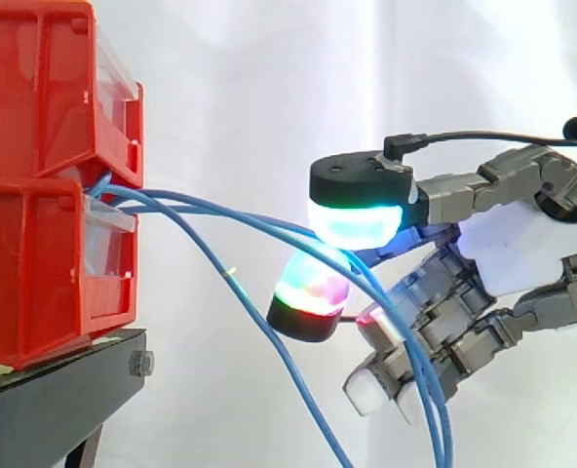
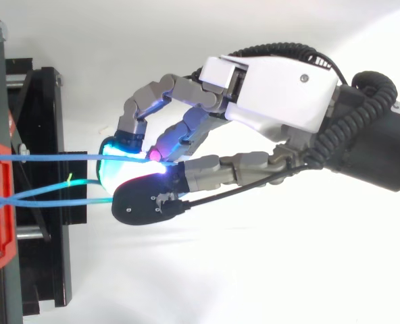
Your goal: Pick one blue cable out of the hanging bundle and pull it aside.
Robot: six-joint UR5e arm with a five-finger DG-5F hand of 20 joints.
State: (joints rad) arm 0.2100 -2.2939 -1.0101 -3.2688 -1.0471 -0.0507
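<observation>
Where the cables begin cannot be made out, because their ends are hidden in the gap between the two red bins (image 1: 45,127). The bins stand one upon the other on a black stand (image 1: 55,390), and the left edge of the side view cuts them off. From this gap a bundle of blue cables (image 1: 142,200) leaves to the right of the bins. The top view shows three cables; in the side view they overlap and an exact count is hard. One of them drops steeply not far right of the bins. The others go further right before they hang down, and the lower edge cuts all of them.

In the top view one blue cable (image 2: 51,158) runs straight from the bins, apart from the other two, to the hand (image 2: 274,88), which is well to the right of the bins. There two glowing fingertips (image 1: 357,222) pinch it, a cyan one above and a green-and-red one (image 1: 308,292) below, almost touching. Whether other cables also lie inside this pinch is not clear. The remaining fingers are curled lower down, partly behind the hanging cables.
</observation>
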